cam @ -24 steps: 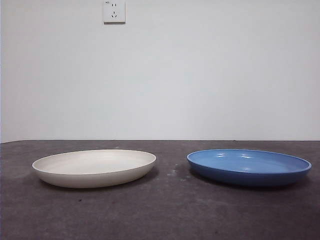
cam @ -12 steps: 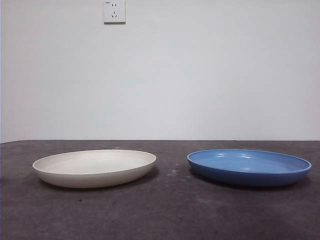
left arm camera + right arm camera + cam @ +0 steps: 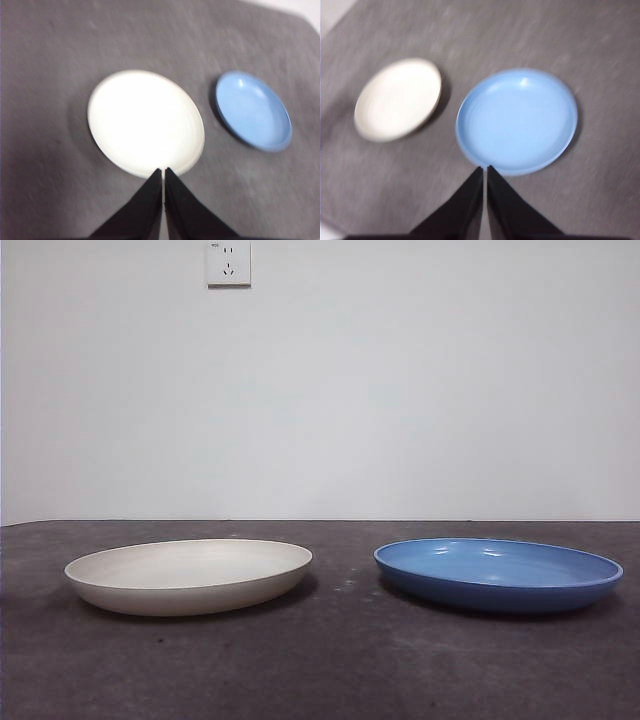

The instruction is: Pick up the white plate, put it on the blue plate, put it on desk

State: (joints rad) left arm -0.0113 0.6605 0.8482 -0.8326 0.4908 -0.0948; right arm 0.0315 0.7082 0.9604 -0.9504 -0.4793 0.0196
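The white plate (image 3: 190,575) lies flat on the desk (image 3: 340,660) at the left, and the blue plate (image 3: 497,573) lies flat at the right, a gap between them. No arm shows in the front view. My left gripper (image 3: 163,172) hangs high above the white plate (image 3: 145,122), jaws shut and empty; the blue plate (image 3: 253,110) lies beside it. My right gripper (image 3: 484,170) hangs high above the blue plate (image 3: 517,120), jaws shut and empty; the white plate (image 3: 397,98) lies beside it. Both wrist views are blurred.
A white wall stands behind the desk, with a power socket (image 3: 228,262) high on it. Bare desk surface lies around both plates (image 3: 60,55).
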